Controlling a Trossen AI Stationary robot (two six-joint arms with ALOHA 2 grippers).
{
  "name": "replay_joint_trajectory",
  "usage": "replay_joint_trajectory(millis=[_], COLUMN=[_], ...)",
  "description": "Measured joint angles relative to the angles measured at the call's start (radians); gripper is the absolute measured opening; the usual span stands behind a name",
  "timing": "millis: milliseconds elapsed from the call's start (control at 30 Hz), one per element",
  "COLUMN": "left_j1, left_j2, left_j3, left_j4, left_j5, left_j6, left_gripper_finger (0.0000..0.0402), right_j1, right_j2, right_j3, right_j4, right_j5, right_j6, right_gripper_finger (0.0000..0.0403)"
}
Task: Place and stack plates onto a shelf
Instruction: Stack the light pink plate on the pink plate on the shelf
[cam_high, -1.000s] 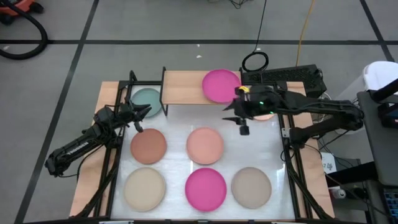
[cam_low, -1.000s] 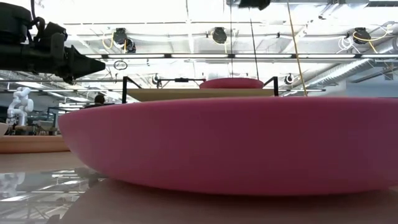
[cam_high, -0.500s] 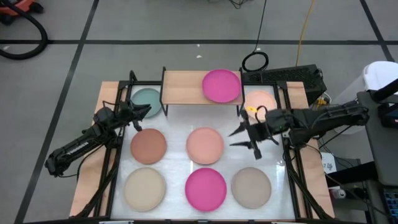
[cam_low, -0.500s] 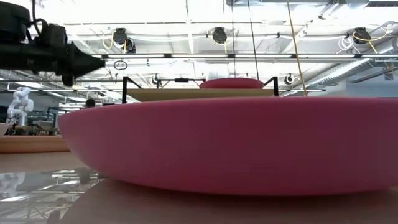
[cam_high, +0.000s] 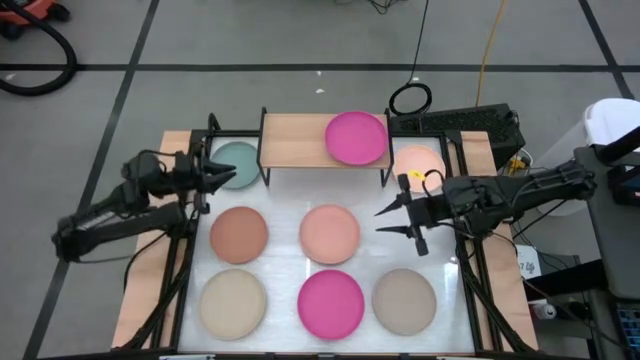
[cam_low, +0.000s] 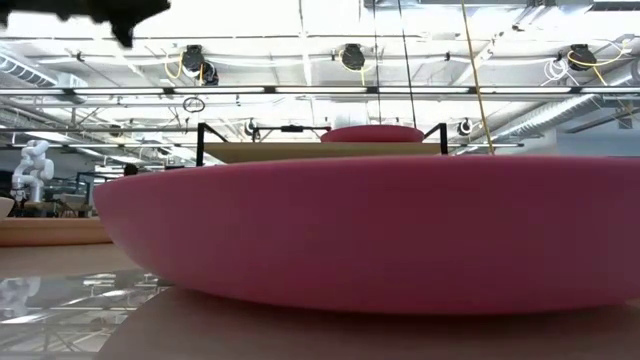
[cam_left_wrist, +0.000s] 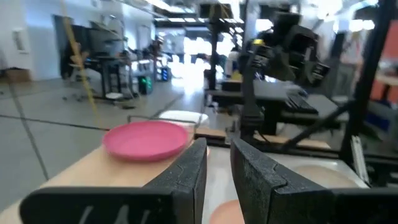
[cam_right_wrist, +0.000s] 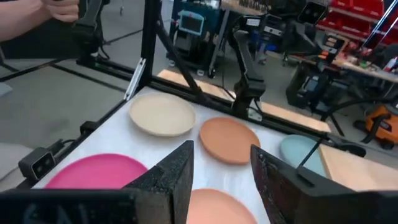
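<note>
A: High view: magenta plate on the shelf; right gripper partly open, empty. Left gripper?
B: Narrow, over the teal plate.
A: Low view?
B: Near magenta plate hides most.
</note>
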Motion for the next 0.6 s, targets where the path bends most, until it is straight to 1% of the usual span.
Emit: replay_joint_trajectory(millis=[67, 133, 267, 367, 433, 500, 600], left_j1=[-0.045, -0.1, -0.232, -0.34, -0.411, -0.478, -0.573], left_j2=[0.101, 0.205, 0.41, 0.549, 0.63, 0.702, 0.799], left_j3=[0.093, 0.195, 0.41, 0.554, 0.621, 0.657, 0.657], left_j4=[-0.026, -0.085, -0.249, -0.425, -0.555, -0.653, -0.716], left_j5=[-0.016, -0.062, -0.232, -0.373, -0.47, -0.541, -0.581], left_j6=[0.041, 0.09, 0.196, 0.221, 0.193, 0.131, 0.034], left_gripper_finger=[0.0076, 0.0076, 0.0076, 0.0076, 0.0076, 0.0076, 0.0076], right_j1=[0.0, 0.0, 0.0, 0.001, 0.001, 0.001, 0.001], right_j2=[-0.012, -0.025, -0.049, -0.064, -0.07, -0.073, -0.073], right_j3=[0.0, 0.0, 0.0, 0.0, 0.0, 0.0, 0.0], right_j4=[0.0, 0.0, -0.001, -0.01, -0.022, -0.04, -0.055], right_j5=[0.0, 0.0, 0.0, 0.0, -0.001, -0.001, -0.001], right_j6=[-0.01, -0.012, -0.003, 0.019, 0.033, 0.047, 0.052], right_gripper_finger=[0.0139, 0.0139, 0.0139, 0.0139, 0.0139, 0.0139, 0.0139])
